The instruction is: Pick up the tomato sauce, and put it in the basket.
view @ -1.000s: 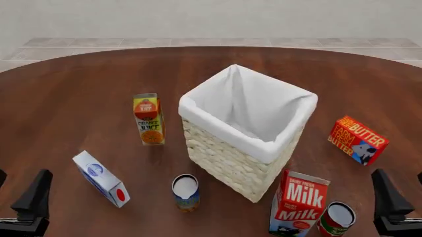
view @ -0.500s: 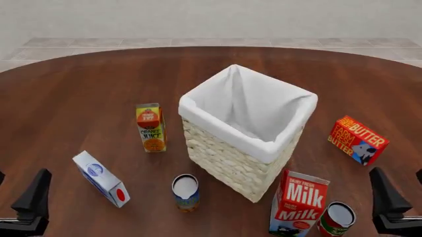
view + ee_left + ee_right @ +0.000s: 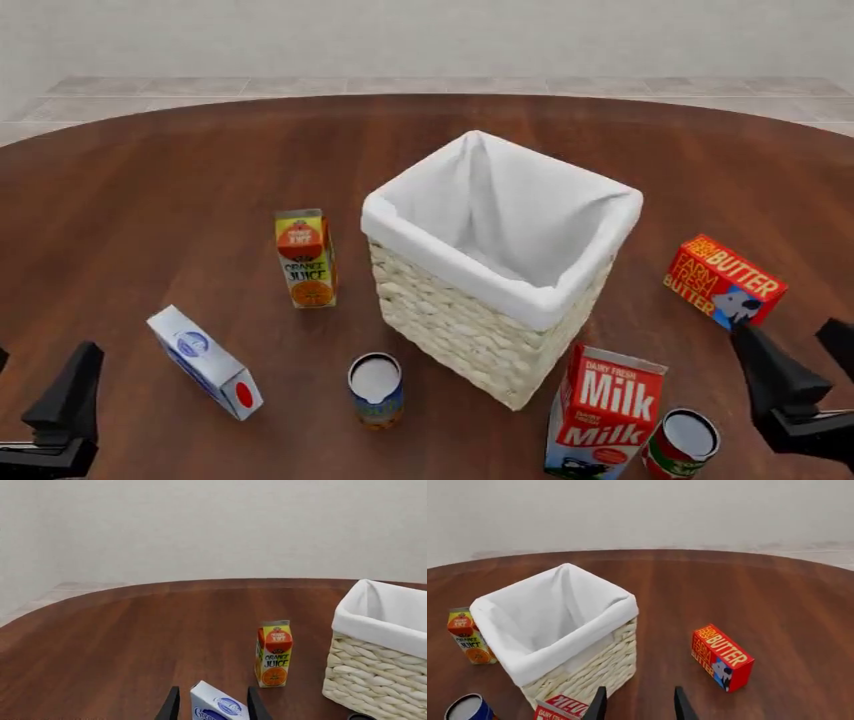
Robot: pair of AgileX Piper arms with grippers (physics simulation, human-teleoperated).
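Simulated room: round wooden table, tiled floor, blank walls.

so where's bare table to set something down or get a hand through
The table is bare across its far side behind the basket, and between the orange juice and the left edge. Another bare strip lies between the basket and the butter. It is crowded near the right gripper: milk and tomato sauce stand close together.
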